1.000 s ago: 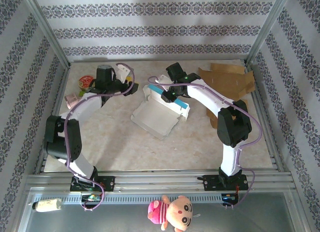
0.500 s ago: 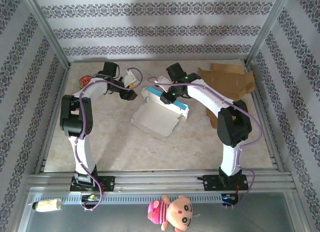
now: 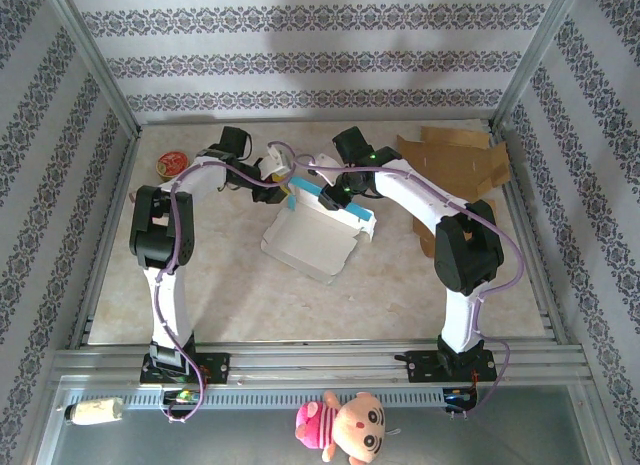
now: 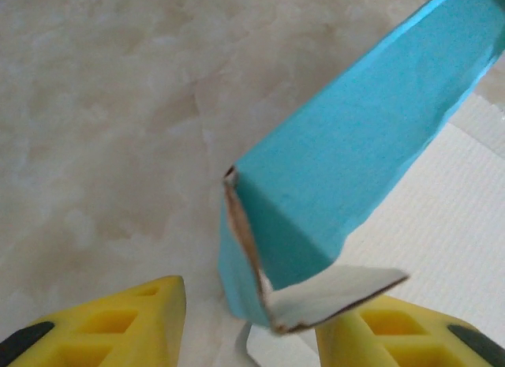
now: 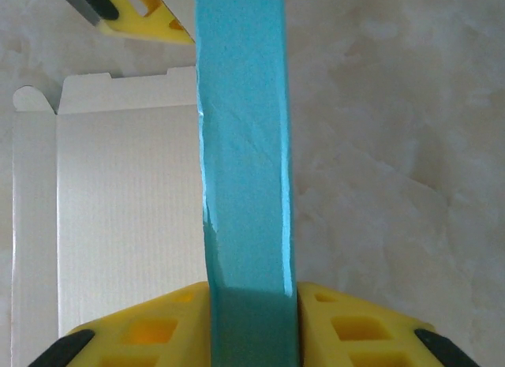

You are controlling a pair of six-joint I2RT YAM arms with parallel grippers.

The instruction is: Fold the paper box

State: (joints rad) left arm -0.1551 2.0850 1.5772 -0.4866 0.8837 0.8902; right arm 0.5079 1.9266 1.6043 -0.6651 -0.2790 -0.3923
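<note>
The paper box [image 3: 310, 235], white inside and blue outside, lies half-formed on the marble table [image 3: 230, 285]. My right gripper [image 3: 345, 192] is shut on its upright blue back wall [image 5: 245, 146], one yellow finger pressed against each face [image 5: 252, 320]. My left gripper [image 3: 281, 175] is at the box's back left corner. In the left wrist view its jaws [image 4: 252, 335] stand open astride the blue corner [image 4: 316, 201] and a bent white flap [image 4: 339, 292]. The left finger [image 4: 118, 327] is clear of the card. The flap lies over the right finger [image 4: 394, 335].
Flat brown cardboard [image 3: 455, 160] lies at the back right. A round red thing [image 3: 172, 165] sits at the back left. A plush doll [image 3: 340, 422] lies below the near rail. Metal frame posts and patterned walls ring the table.
My left arm has swung right from the back left to the box's left corner, and its jaws have narrowed. The right gripper has kept its hold on the blue wall.
</note>
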